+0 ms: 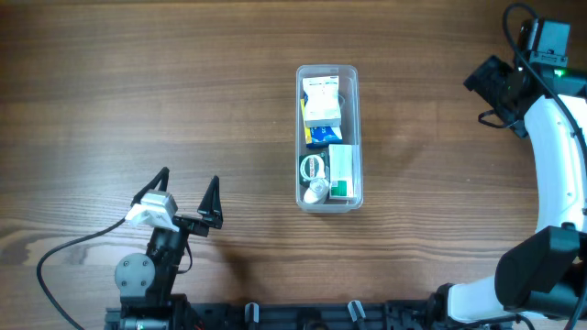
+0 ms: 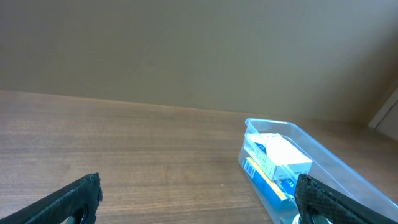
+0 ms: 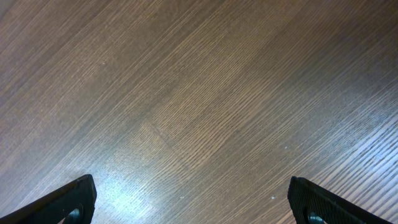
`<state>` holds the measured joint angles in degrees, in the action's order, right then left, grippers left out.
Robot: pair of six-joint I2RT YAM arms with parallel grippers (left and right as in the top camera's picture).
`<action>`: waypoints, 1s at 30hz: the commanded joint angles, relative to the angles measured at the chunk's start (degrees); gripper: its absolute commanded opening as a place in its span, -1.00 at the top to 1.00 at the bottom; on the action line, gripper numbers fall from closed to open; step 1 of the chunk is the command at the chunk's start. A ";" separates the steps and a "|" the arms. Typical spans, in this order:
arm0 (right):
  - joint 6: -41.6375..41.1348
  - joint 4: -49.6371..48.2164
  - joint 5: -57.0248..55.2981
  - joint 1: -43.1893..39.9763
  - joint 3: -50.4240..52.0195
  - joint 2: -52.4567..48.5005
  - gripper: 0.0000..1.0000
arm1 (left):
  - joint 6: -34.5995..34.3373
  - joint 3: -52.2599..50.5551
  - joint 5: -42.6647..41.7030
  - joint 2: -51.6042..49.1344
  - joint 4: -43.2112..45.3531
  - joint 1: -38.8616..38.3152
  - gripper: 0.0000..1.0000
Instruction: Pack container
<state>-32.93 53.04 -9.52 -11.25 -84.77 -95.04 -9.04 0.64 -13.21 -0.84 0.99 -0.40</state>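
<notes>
The container (image 1: pixel 328 69) is seen standing at the middle of the table (image 1: pixel 138 82), its long axis running from the far edge toward the near edge. It is already filled. A white box (image 1: pixel 322 103) is lodged at its far end and a green-and-white box (image 1: pixel 343 172) at its near end, with smaller items packed around them (too small to be named with confidence). No loose item is seen outside it.

The left gripper (image 1: pixel 189 176) is held toward the near-left corner, fingers spread wide with nothing between them. From it the container lies to the right. In the left wrist view part of the tub appears at the lower right, beside the right-hand finger, so the gripper is not aimed at it. The right gripper (image 3: pixel 191 183) is held by the far-right corner, likewise spread and empty, and only bare table is shown beneath it.

The left gripper is judged somewhat the nearer. It is roughly level with the container's near half, the right with its far end. Any reach from either side would be made sideways across the table, so a long wall would be met broadside rather than an end. The packing is judged finished or nearly so.
</notes>
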 commanded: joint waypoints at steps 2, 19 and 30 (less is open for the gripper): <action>-0.48 -0.13 -0.98 0.09 0.15 -0.39 -0.99 | 0.92 -0.33 -0.24 0.46 -4.00 0.42 -1.00; -0.48 -0.13 -1.01 0.09 0.15 -0.39 -1.00 | 0.90 -0.33 -0.26 0.46 -4.04 0.42 -0.99; -0.48 -0.11 -1.01 2.34 0.15 17.70 -0.99 | 0.90 -0.33 -0.26 0.46 -4.04 0.42 -0.99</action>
<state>-32.93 53.08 -9.52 -10.79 -84.73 -86.74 -9.04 0.58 -13.21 -0.84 -2.87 -0.36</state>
